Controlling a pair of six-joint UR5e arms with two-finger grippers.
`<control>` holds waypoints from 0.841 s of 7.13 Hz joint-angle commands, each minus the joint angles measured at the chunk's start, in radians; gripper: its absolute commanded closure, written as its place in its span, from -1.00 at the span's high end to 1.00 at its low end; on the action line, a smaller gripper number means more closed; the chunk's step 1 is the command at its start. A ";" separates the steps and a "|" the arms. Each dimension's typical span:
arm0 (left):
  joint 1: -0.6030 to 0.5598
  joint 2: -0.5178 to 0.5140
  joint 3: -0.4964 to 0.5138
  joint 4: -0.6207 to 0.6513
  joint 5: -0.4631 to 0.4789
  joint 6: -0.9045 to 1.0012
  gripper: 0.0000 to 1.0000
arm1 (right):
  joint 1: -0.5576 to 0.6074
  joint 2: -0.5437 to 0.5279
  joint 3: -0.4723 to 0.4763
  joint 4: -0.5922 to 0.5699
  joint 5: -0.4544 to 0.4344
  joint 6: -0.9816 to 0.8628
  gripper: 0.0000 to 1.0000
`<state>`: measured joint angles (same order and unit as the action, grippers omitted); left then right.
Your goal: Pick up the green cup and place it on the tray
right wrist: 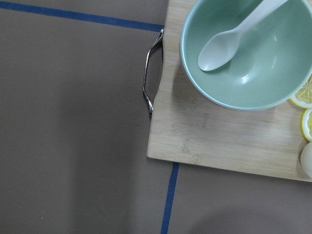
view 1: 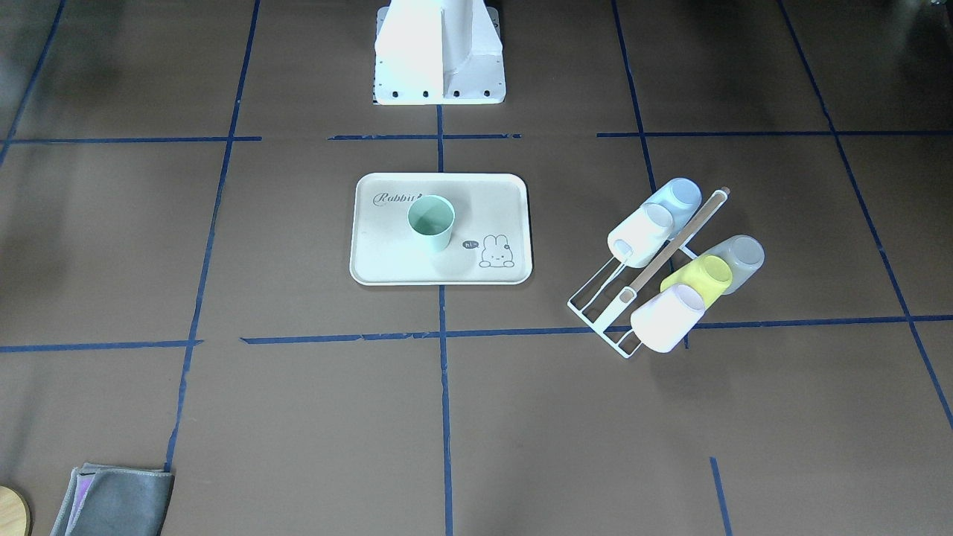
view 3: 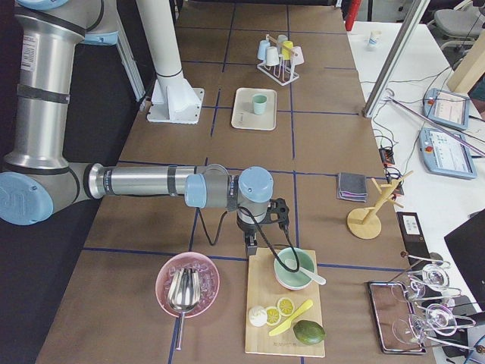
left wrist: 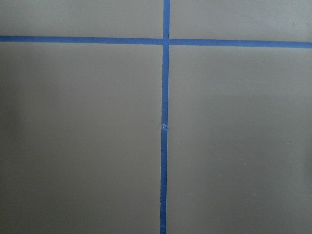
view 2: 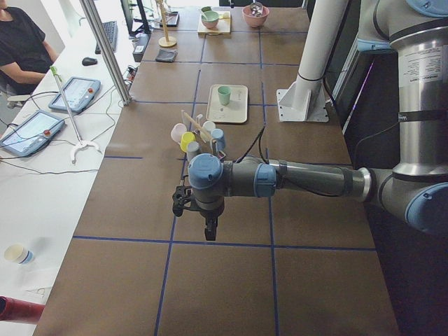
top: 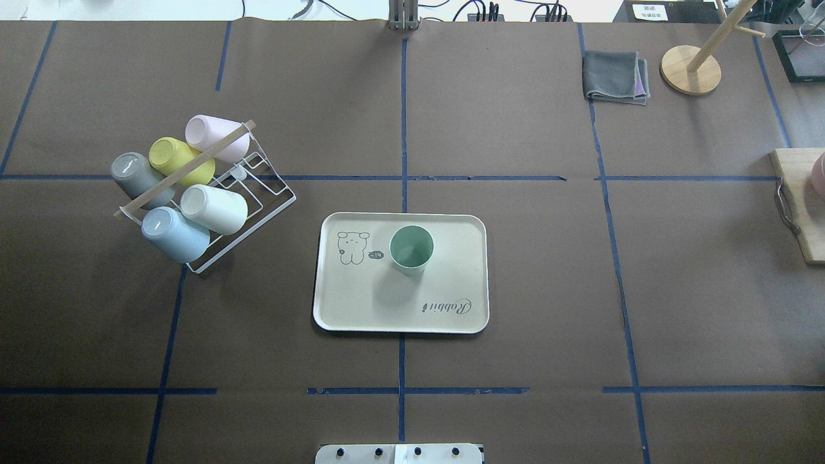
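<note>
The brown paper-covered surface (top: pixel 515 258), gridded with blue tape lines (top: pixel 403 129), carries a cream-white rectangular tray with a raised rim (top: pixel 348 303) at its middle, a white wire cup rack (top: pixel 261 193) close by on one side, and a folded grey cloth (top: pixel 612 76), a round-based wooden stand (top: pixel 691 69) and a wooden cutting board (top: pixel 802 219) toward the other.

Cup (top: pixel 411 248) on tray (top: pixel 361 309), ctr; rack (top: pixel 213 151) w/ other cups (top: pixel 214 209) on robot's left (close to tray).

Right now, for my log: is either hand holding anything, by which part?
Apparently nothing: the green cup stands free on the tray, left hand and right hand elsewhere.
</note>
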<state>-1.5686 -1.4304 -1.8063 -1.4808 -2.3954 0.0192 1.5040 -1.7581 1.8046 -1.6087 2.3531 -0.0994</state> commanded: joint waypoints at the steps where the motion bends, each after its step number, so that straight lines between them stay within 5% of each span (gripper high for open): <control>1: 0.001 -0.002 -0.001 -0.015 0.004 -0.001 1.00 | 0.001 0.003 0.001 0.000 0.000 0.000 0.98; 6: 0.004 -0.005 0.001 -0.013 0.010 -0.011 1.00 | 0.002 0.005 0.001 0.000 -0.003 0.001 0.98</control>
<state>-1.5659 -1.4347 -1.8080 -1.4941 -2.3908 0.0090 1.5063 -1.7534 1.8055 -1.6091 2.3501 -0.0982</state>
